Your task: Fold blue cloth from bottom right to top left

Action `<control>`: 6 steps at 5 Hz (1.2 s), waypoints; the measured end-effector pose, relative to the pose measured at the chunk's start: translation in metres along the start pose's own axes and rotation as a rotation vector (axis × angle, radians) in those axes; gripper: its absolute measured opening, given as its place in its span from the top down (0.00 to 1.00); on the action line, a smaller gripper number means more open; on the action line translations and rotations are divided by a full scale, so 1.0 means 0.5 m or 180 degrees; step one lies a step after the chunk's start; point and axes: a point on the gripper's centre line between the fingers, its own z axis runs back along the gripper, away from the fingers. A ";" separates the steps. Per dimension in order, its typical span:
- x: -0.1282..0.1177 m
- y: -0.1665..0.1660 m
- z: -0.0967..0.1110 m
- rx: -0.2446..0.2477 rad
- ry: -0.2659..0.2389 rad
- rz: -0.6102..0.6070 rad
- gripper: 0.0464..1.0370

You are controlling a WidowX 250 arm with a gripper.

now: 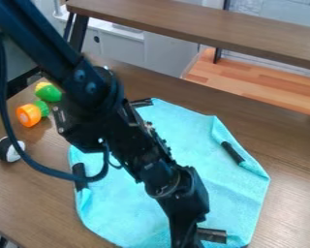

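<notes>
The black gripper (185,226) hangs low over the near part of the blue cloth (164,145), at the bottom edge of the view. The cloth lies mostly spread on the brown table, with its right edge turned inward. Black strips sit near its edges: one strip (232,152) at the right, another strip (79,175) at the left and a third strip (142,102) at the top. A dark strip (213,236) lies just right of the gripper; whether they touch I cannot tell. The arm hides the middle of the cloth.
On the brown table (293,160), left of the cloth, are a green and yellow toy (49,92), an orange and green toy (30,114) and a black and white toy (8,149). Behind stands a raised brown shelf (203,24). A dark cable loops over the cloth's left side.
</notes>
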 end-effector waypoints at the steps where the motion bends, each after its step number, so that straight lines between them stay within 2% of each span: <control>1: -0.001 0.003 -0.011 0.0048 -0.0008 -0.0002 0.37; 2: -0.004 0.002 -0.015 0.0044 -0.0001 -0.0030 0.67; 3: -0.014 -0.001 -0.006 -0.0091 0.0017 0.0062 0.88; 4: -0.023 0.040 0.039 -0.0092 -0.0069 0.0319 0.97; 5: -0.026 0.081 0.067 -0.0134 -0.0087 0.0469 0.98; 6: -0.035 0.129 0.097 -0.0066 -0.0058 0.0627 0.98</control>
